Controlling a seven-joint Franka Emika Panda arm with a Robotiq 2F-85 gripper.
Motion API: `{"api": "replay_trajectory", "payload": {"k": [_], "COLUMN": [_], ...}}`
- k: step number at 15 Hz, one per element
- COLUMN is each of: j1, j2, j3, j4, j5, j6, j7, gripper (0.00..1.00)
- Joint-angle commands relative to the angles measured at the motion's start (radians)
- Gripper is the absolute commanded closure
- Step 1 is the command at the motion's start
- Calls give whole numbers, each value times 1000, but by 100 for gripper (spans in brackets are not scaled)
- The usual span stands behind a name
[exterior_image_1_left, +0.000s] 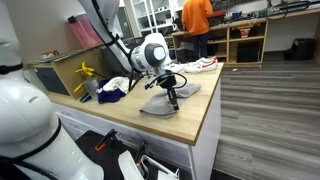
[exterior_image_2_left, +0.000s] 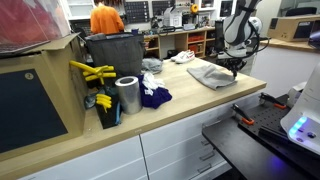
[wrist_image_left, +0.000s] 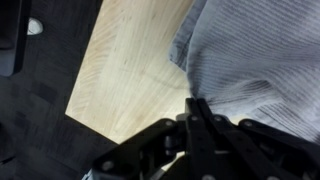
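Wrist view shows the gripper (wrist_image_left: 196, 108) pointing down, pinched onto grey cloth (wrist_image_left: 255, 50).

Cloth (wrist_image_left: 260, 60), right of wrist view: pale grey-blue, fine thin stripes. Countertop (wrist_image_left: 130, 70): light blond wood with straight grain. Gripper (wrist_image_left: 195, 105), bottom centre: black. In an exterior view, centre left: crumpled rag (exterior_image_2_left: 153, 96) dark blue-purple; cylinder (exterior_image_2_left: 127, 95) shiny silver; tool handles (exterior_image_2_left: 92, 72) yellow. Upper left: shirt (exterior_image_2_left: 103, 17) orange. Cabinet fronts (exterior_image_2_left: 170, 150), bottom: white.
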Motion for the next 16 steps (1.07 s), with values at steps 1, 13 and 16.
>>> {"api": "replay_trajectory", "payload": {"k": [1, 13, 16], "j1": [4, -10, -18], "j2": [-119, -254, -263], "j3": [-11, 113, 121], "j4": [-58, -115, -117], "j5": [-9, -145, -308], "j6": [3, -168, -212], "j7": [6, 265, 483], "gripper": [99, 99, 99]}}
